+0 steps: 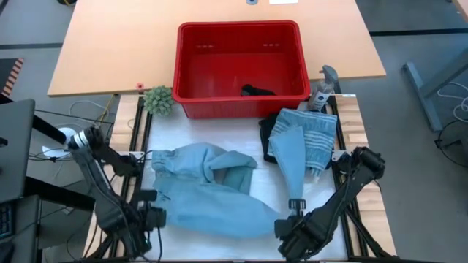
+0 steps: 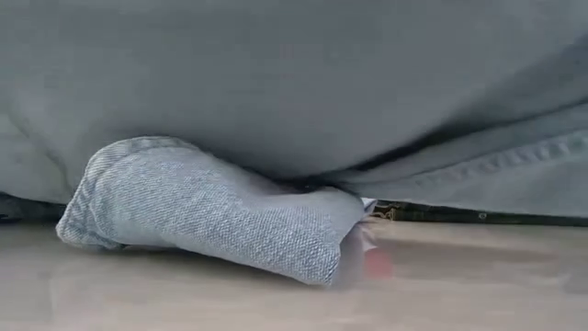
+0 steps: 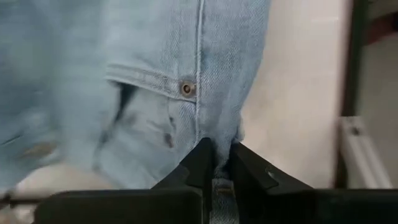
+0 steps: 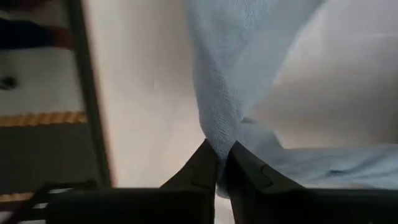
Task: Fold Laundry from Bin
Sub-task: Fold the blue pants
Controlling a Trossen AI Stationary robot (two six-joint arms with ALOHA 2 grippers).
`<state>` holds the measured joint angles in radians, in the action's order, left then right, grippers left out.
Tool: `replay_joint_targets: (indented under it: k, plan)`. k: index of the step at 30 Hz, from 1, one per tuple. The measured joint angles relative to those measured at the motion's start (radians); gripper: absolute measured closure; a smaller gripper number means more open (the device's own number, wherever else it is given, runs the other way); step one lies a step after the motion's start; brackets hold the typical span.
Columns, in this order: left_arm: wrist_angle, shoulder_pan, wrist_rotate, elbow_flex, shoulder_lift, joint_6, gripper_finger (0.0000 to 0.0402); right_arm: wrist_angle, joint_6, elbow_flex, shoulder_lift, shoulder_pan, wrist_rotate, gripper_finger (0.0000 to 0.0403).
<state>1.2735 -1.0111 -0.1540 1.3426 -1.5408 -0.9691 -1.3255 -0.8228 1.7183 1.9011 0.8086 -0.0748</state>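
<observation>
The bin (image 1: 196, 80) sits at the back of the table (image 1: 110, 51). The jeans (image 1: 208, 191) lie in front of it, with folded laundry (image 1: 307, 135) to their right.

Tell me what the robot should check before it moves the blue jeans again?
1. Left gripper pinching the jeans: ok, denim sits between its fingers.
2. Right gripper pinching the jeans: ok, light blue cloth is caught between its fingers.
3. Jeans flat on the table: not ok, they lie bunched and creased.
4. Folded pile clear of the jeans: cannot tell, a strip of blue cloth runs from it toward the right gripper.
5. Red bin emptied: not ok, a dark piece lies inside.
6. Green plant out of the way: ok, it stands beside the bin.
</observation>
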Motion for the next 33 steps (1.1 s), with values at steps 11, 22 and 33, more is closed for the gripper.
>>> replay_joint_targets:
  k: [11, 22, 33]
  plan:
    - [-0.182, -0.075, 0.108, 0.0, -0.025, -0.046, 0.0283, 0.232, -0.154, -0.06, -0.018, 0.015, 0.118, 0.0218]
    - [-0.12, -0.063, -0.11, 0.0, -0.013, -0.127, 0.0201, 0.199, -0.244, -0.059, -0.232, -0.009, -0.131, 0.0138]
    - [0.033, 0.013, -0.337, -0.006, 0.045, -0.051, 0.0212, 0.284, 0.34, -0.059, -0.367, -0.422, -0.349, 0.0138]
